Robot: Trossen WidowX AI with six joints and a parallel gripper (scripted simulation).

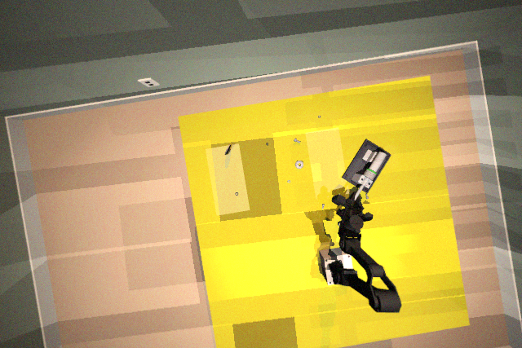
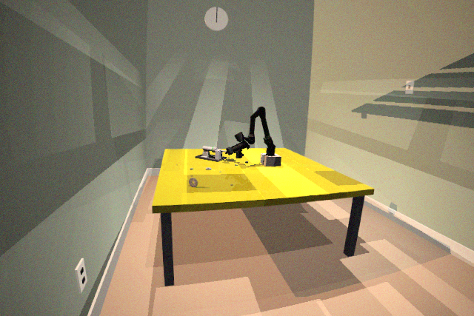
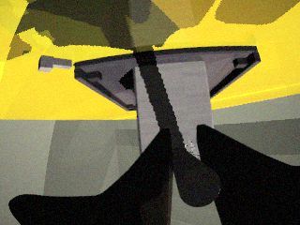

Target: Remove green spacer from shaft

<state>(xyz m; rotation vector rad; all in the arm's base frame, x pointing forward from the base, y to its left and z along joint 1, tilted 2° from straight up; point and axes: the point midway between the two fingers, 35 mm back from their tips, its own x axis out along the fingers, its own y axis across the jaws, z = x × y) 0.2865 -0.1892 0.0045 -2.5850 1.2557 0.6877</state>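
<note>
Top view: your claw (image 1: pixel 356 199) (image 3: pixel 183 134) is clamped on the near end of the shaft (image 1: pixel 360 191) (image 3: pixel 194 185); beyond it, the green spacer (image 1: pixel 371 170) sits on the assembly, off the table (image 1: pixel 404 251) (image 2: pixel 267 190).

Exterior view: you see the claw just beside the dark fixture (image 2: pixel 208 158).

Wrist view: the shaft's rounded end lies between your fingers.

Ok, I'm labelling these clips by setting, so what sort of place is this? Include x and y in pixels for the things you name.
Probably a plain workroom: bare walls with a clock (image 2: pixel 216 18), and a yellow table (image 1: pixel 404 260) (image 2: pixel 306 186) bearing a robot arm (image 1: pixel 386 300) (image 2: pixel 261 110).
</note>
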